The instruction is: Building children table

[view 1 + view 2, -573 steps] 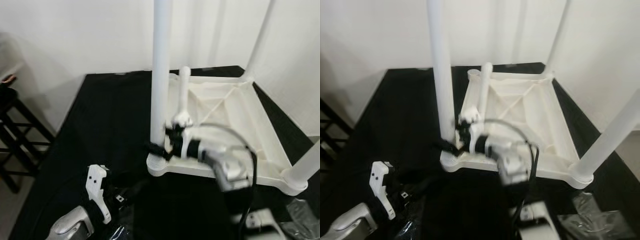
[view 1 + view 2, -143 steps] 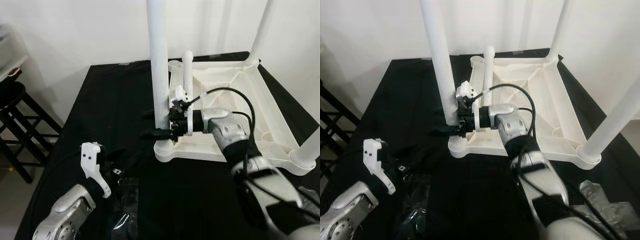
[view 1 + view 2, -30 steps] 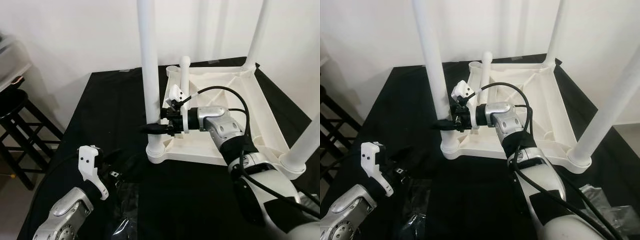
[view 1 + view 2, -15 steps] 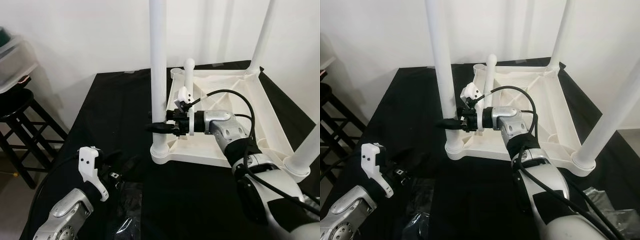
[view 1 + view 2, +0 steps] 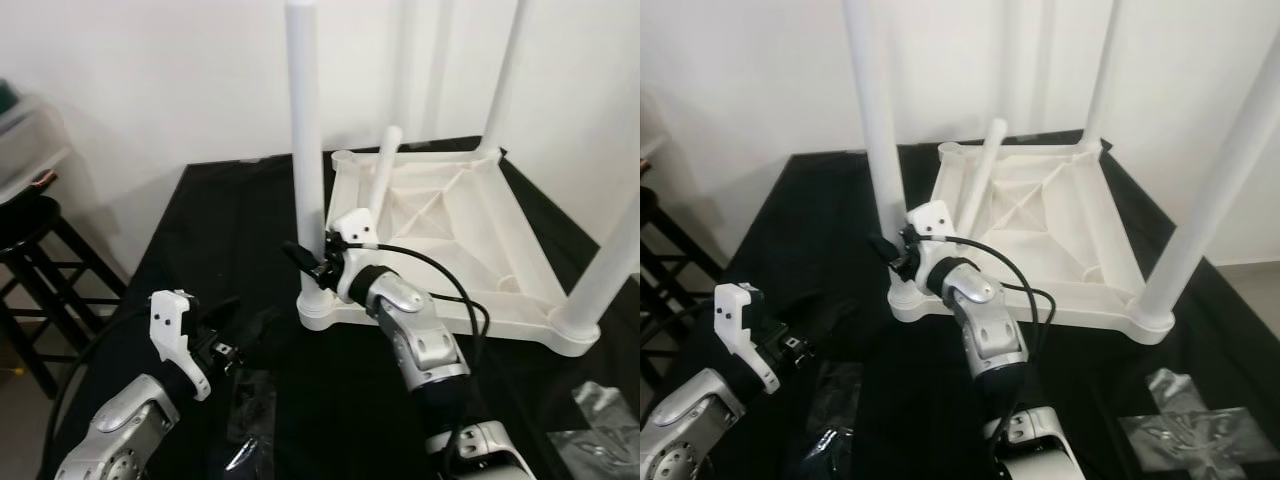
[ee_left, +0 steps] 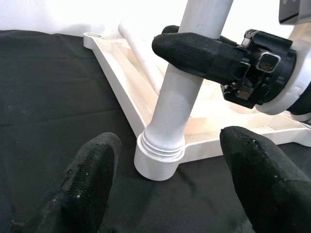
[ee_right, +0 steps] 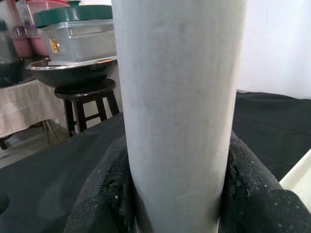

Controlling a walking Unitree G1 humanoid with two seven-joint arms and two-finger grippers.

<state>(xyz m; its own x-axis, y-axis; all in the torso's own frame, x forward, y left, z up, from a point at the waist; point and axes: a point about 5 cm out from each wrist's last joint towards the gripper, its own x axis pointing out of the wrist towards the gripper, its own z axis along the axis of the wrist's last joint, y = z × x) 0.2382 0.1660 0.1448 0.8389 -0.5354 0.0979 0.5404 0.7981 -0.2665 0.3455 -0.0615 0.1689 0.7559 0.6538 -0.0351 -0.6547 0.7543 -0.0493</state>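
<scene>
Black cloth covers the table [image 5: 215, 215] where the upturned white plastic children table [image 5: 470, 235] lies, and the right end effector [image 5: 303, 256], now twisted (compared with half a second ago), clamps its near-left white tubular leg [image 5: 305, 130], apparently screwing it in, while the left end effector [image 6: 170, 194] waits wide open nearby.

you have the upturned table top [image 5: 470, 225] lying on the black cloth [image 5: 215, 230], with legs standing up at three corners. at the near left corner leg [image 5: 305, 150], your right gripper [image 5: 300, 255] sits around the leg just above its socket. a loose leg [image 5: 383, 165] leans inside the top, behind. your left gripper [image 6: 167, 189] hangs low, left of that corner. a stool [image 5: 40, 250] stands far left.
</scene>
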